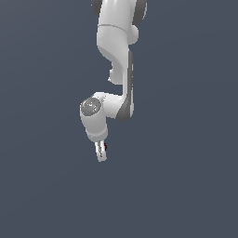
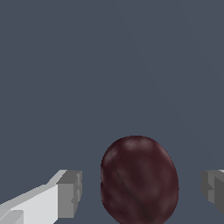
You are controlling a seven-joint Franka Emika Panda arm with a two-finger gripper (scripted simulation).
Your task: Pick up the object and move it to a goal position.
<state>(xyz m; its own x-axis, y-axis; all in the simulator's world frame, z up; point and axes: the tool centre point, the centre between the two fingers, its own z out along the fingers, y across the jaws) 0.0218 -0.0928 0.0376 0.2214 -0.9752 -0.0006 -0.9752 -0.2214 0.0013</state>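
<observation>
The object is a dark maroon-red ball that fills the space between my fingers in the wrist view. There is a gap between it and the finger pad on each side, so neither pad touches it. My gripper is open around it. In the exterior view only a tiny dark red speck of the ball shows beside the white fingers of the gripper, which points down at the grey floor.
A plain dark grey-blue floor lies all around. The white arm reaches down from the top of the exterior view. No other objects show.
</observation>
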